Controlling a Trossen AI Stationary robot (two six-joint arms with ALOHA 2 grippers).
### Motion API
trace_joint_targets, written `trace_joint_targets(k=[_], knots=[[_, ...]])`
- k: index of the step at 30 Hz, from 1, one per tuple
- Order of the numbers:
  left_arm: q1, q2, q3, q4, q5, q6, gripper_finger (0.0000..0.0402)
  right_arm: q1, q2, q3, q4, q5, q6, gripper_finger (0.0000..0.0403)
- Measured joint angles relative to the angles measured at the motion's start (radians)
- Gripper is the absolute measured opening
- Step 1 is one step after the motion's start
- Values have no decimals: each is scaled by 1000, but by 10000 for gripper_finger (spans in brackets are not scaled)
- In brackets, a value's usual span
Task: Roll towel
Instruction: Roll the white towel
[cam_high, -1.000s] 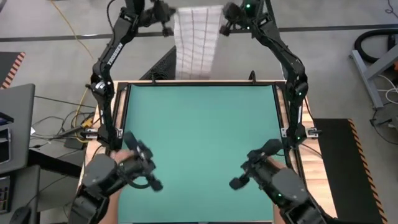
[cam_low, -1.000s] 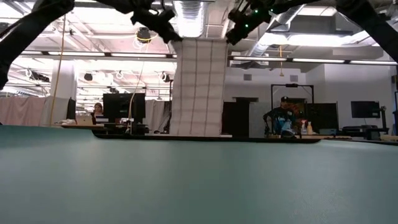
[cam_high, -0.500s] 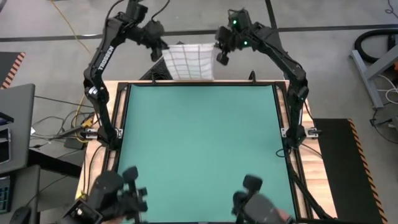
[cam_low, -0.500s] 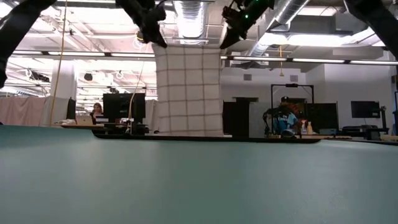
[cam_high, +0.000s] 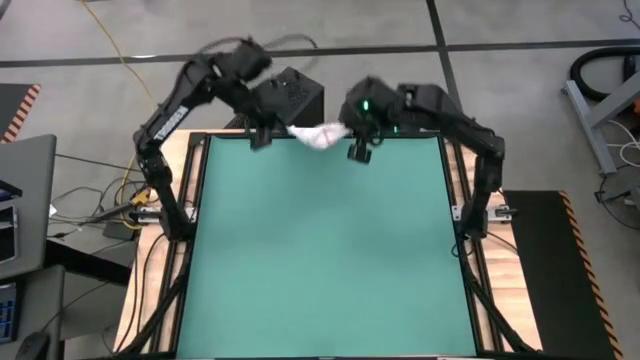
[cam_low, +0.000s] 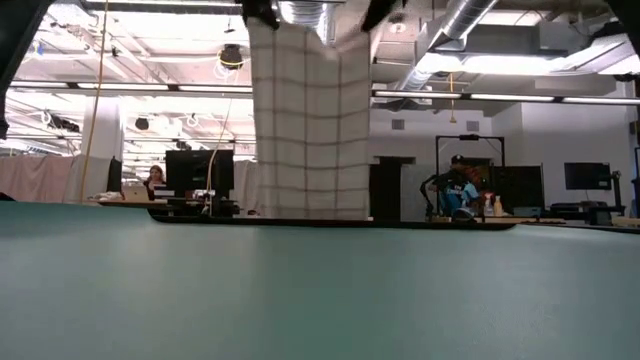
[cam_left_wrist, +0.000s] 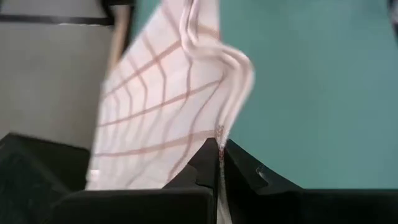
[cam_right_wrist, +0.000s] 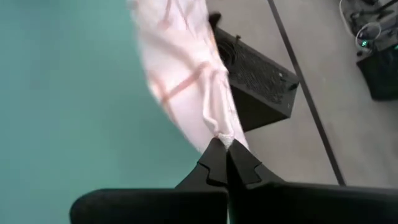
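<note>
The towel (cam_low: 310, 120), white with a fine red-brown grid, hangs as a long strip over the far edge of the green mat (cam_high: 320, 250). From above it shows only as a bunched white patch (cam_high: 318, 135). My left gripper (cam_high: 275, 130) is shut on its upper left corner and my right gripper (cam_high: 350, 135) on its upper right corner, both high over the mat's far edge and slanting down. The towel's lower end (cam_low: 308, 212) reaches down to the mat's far edge; whether it touches I cannot tell. My left gripper pinches the towel's top edge at one corner (cam_left_wrist: 219, 127) between its two shut fingers, slanting down from above. The cloth gathers into folds at the fingers and hangs below them. My right gripper pinches the other top corner (cam_right_wrist: 221, 134) between its shut fingers, slanting down from above. The cloth is bunched at the fingertips and hangs below; between the two grippers the top edge is loosely gathered.
A black box (cam_high: 295, 95) stands on the floor just beyond the table's far edge, behind the towel. Wooden table borders (cam_high: 455, 190) frame the mat. In the low view people (cam_low: 455, 190) sit at desks far back in the room.
Both grippers have swung from beyond the far edge toward the near edge, now over the mat's far edge, and have tipped to slant downward. The towel came with them, still hanging and lifted. The two dark arms at the near edge have left the view.
</note>
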Motion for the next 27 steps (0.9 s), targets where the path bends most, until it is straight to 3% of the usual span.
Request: trace_joint_targets(k=[7,15,20,27], knots=[[-340,-25,-1,-64,-303,-105,0,262,1,0,-97,194,216,3],[-711,-32,-17,-107,-602,-329,0,541,11,-48,-185,382,480,3],[-935,-31,-100,-79,-792,-443,0,682,12,-124,-192,469,623,3],[-1168,-31,-350,95,-1023,-567,0,830,12,-290,-163,512,866,3]])
